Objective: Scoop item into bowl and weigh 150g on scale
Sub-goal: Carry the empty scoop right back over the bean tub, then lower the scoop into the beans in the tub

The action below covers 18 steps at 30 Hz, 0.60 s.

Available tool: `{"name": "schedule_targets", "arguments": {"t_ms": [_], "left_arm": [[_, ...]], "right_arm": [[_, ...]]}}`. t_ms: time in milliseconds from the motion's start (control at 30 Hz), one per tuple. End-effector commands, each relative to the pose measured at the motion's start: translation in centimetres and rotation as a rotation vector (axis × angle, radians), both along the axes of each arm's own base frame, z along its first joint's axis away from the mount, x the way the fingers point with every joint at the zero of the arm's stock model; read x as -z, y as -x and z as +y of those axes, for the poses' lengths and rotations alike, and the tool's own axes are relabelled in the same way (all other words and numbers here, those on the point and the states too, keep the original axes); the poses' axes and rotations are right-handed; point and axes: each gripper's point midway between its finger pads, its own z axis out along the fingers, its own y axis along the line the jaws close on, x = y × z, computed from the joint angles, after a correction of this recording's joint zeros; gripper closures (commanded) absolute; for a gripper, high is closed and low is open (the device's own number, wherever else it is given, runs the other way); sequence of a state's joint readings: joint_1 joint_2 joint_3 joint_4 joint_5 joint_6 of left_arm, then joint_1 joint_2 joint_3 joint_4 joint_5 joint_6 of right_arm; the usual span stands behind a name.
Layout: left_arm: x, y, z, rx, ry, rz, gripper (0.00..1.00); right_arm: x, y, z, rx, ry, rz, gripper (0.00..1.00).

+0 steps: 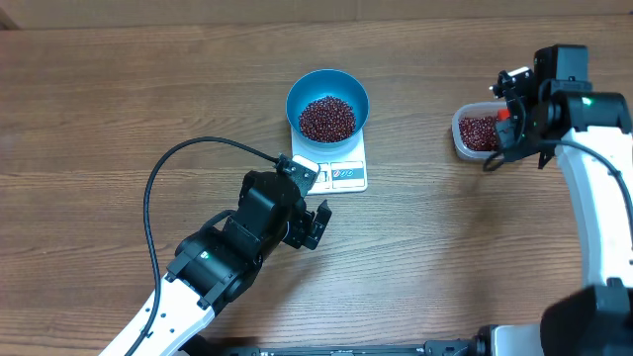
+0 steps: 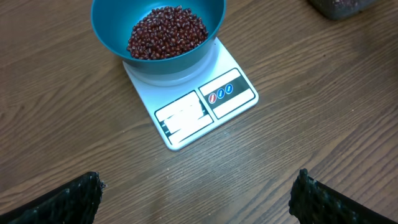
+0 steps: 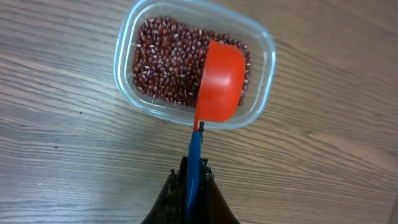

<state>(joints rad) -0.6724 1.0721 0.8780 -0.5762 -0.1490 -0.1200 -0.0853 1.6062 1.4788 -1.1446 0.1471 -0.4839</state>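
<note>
Wood-grain table [image 1: 99, 109] fills every view, so I'll start there and work down. My left arm comes up from the lower left of the overhead frame, a black cable looping off it. The left gripper [image 2: 196, 199] has its fingers spread wide apart at the two bottom corners of its wrist view, with nothing between them but bare table. The right arm runs down the right edge of the overhead shot. The right gripper [image 3: 193, 186] is pinched together on the blue handle of the scoop [image 3: 221, 78].

Next in size is the scale [image 1: 341, 170], white and flat, top centre of the overhead frame, just beside the left gripper's far finger. Its display is washed out in the left wrist view, so I can't read it. The bowl [image 1: 294, 99] — bright blue — sits on the scale's far end with a heap of maroon beans [image 1: 327, 118] inside.

Well apart, at the upper right, lies the clear tub [image 3: 264, 68]. The scoop's orange-red cup sits over the tub's right half, above a second heap [image 3: 165, 62] of the same beans — whether the cup is loaded, I can't tell.
</note>
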Motion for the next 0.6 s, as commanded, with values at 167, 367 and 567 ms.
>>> {"name": "schedule_targets", "arguments": {"t_ms": [167,367,567], "left_arm": [[0.3,0.0,-0.1,0.014,-0.008,0.006,0.01],[0.3,0.0,-0.1,0.014,-0.008,0.006,0.00],[0.3,0.0,-0.1,0.015,-0.009,0.005,0.00]], "right_arm": [[3.7,-0.7,-0.5,0.022,0.006,0.091,0.96],[5.3,-0.8,-2.1,0.049,0.093,0.143,0.96],[5.2,-1.4,-2.4,0.056,0.105,0.122,0.96]]}}
